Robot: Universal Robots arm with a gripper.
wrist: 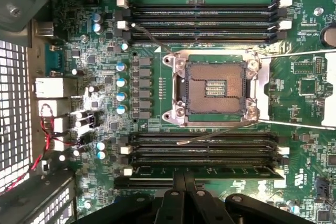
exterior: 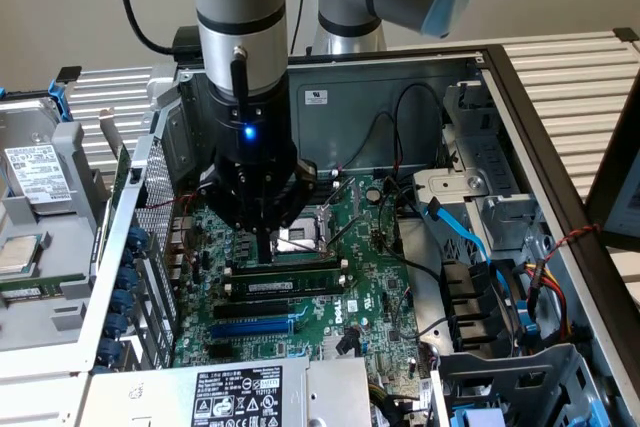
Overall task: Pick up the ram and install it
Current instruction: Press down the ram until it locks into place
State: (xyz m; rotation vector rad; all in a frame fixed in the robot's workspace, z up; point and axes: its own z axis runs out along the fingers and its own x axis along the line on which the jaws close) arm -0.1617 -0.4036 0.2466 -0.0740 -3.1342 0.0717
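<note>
The ram [wrist: 220, 171] is a long green stick standing on edge in the black memory slot closest to the blue expansion slot [exterior: 255, 328], below the CPU socket [wrist: 212, 88]. In the exterior view the ram [exterior: 290, 287] shows its white label. My gripper [wrist: 184, 178] is shut, its two black fingers pressed together, with their tips in the air above the ram. From the exterior view, the gripper [exterior: 264, 252] points straight down over the motherboard [exterior: 370, 277].
The board lies inside an open computer case [exterior: 400, 97]. Empty black memory slots [wrist: 205, 148] run beside the ram, with more [wrist: 202, 22] beyond the socket. Cables and blue drive connectors [exterior: 470, 237] crowd the exterior view's right. A perforated metal wall [exterior: 150, 207] stands at its left.
</note>
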